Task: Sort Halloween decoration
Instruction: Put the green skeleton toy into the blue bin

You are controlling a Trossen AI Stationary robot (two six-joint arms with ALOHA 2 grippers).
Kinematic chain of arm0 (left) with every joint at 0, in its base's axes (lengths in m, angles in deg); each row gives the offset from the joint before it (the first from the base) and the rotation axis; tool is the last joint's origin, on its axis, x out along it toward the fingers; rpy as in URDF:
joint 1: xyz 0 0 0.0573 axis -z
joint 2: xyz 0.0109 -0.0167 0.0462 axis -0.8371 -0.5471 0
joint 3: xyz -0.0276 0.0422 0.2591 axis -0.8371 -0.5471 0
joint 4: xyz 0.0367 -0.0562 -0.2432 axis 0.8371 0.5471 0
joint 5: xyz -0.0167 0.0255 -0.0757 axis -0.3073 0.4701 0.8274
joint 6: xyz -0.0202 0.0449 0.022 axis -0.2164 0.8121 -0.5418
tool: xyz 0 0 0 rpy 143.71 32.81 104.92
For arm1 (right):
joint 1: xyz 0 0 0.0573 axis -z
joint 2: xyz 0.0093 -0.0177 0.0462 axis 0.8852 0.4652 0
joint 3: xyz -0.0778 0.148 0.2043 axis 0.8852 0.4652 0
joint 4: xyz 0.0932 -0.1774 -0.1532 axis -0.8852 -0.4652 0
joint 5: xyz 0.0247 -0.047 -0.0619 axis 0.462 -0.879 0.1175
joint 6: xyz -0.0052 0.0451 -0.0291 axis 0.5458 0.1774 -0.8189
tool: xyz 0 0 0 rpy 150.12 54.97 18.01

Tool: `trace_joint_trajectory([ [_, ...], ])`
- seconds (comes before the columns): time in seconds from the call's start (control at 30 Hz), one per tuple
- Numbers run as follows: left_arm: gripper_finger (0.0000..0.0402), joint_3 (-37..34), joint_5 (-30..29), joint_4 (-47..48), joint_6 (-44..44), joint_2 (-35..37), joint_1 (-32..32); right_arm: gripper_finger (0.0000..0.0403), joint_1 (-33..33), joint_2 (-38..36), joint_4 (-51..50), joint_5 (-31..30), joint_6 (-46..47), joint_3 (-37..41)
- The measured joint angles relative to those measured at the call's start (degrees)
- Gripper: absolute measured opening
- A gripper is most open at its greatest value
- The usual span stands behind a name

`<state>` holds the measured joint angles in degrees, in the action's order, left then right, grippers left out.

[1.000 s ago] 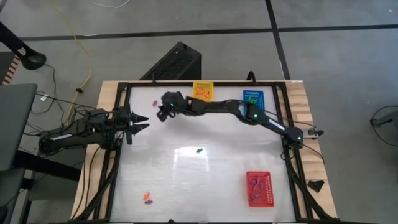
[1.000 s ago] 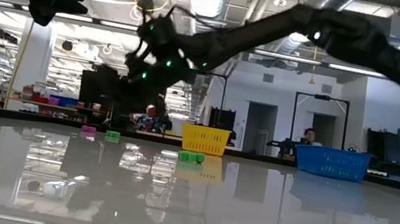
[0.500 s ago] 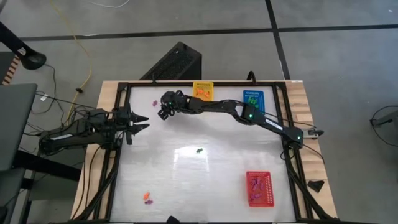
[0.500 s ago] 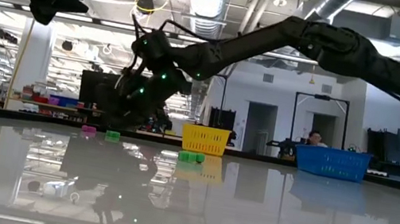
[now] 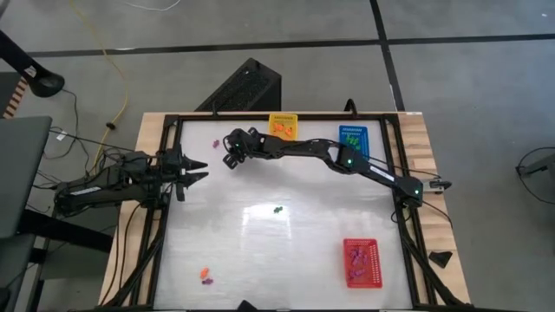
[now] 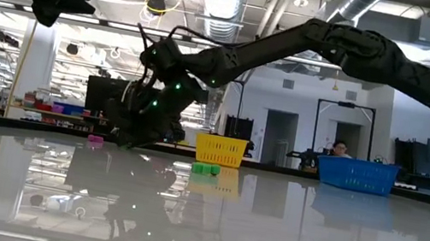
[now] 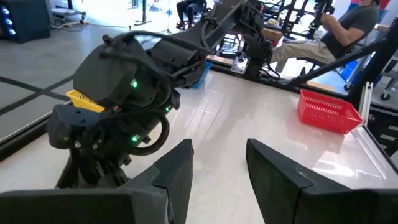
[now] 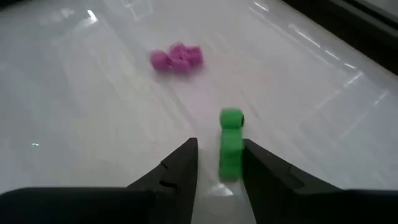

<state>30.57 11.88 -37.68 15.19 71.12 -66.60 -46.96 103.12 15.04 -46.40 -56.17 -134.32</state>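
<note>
I am working the right gripper (image 8: 219, 163) down at the desk (image 5: 260, 251) near its far left corner, the arm stretching across from the right side. Through its wrist camera I am seeing the two dark fingers (image 8: 177, 165) standing a little apart with a green trinket (image 8: 231, 142) lying between them; the piece is sitting close to one finger, but I cannot tell whether either finger is touching it, and it is still resting on the desk. Just beyond it a purple trinket (image 8: 176, 57) is lying on the white surface.

I am keeping the left gripper (image 7: 216, 165) waiting at the left edge of the desk, its jaws standing partly apart and holding nothing.

The rest of the Halloween decoration is lying scattered: a second green trinket (image 5: 277, 209) near the middle of the desk, and an orange piece (image 5: 205, 271) with a purple piece (image 5: 207, 281) touching or nearly touching it near the near left corner. The yellow basket (image 5: 283, 126) and the blue basket (image 5: 353, 137) are standing along the far edge, and the red basket (image 5: 362, 262) is sitting toward the near right corner, each already holding some pieces.
</note>
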Motion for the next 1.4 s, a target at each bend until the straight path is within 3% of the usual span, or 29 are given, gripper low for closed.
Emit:
trace_joint_trajectory([
  [0.33, 0.0138, 0.00, -0.35, 0.00, 0.27, 0.00, 0.01, 0.0113, -0.30, 1.16, 2.18, -1.43, 0.70, -0.07],
  [0.6, 0.0138, 0.00, -0.19, 0.00, 0.29, 0.00, 0.00, 0.0055, -0.28, 1.05, 2.95, -2.42, 0.77, 0.02],
  [0.87, 0.0138, 0.00, 0.29, -0.05, 0.29, 0.00, 0.00, 0.0052, -0.76, -0.10, 1.04, 2.01, 0.90, -0.78],
  [1.07, 0.0138, 0.00, 3.96, -0.88, 0.09, 0.00, -0.02, 0.0052, -1.69, -6.35, -7.55, 9.44, -0.98, -0.78],
  [1.4, 0.0138, 0.00, 5.90, -1.07, 0.62, 0.00, 0.00, 0.0052, -2.54, -19.84, -36.68, 19.29, -7.70, -0.87],
])
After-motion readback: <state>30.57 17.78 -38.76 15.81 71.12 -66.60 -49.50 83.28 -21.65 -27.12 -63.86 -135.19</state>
